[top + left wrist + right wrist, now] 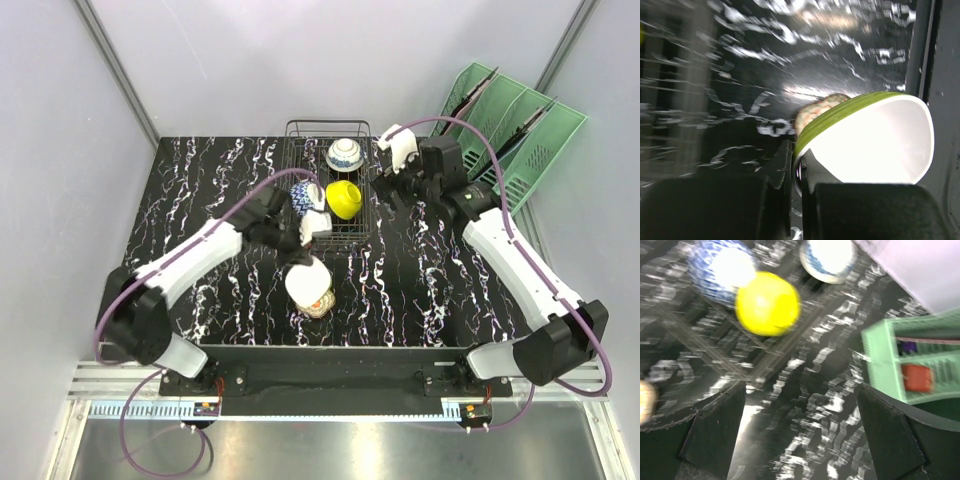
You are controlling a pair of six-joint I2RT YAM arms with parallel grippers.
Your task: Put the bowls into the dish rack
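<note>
Left hand (797, 167) is pinching the green bowl (865, 142) by its rim, just outside the near wall of the rack (327, 124), over the desk (200, 180); next I'd be passing it to the right hand, avoiding the yellow bowl (343, 198).

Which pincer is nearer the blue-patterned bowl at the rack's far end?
Right. The right pincer hovers right of the rack, near the blue-patterned bowl; the left pincer, holding a lime-green bowl, is off its near end.
</note>
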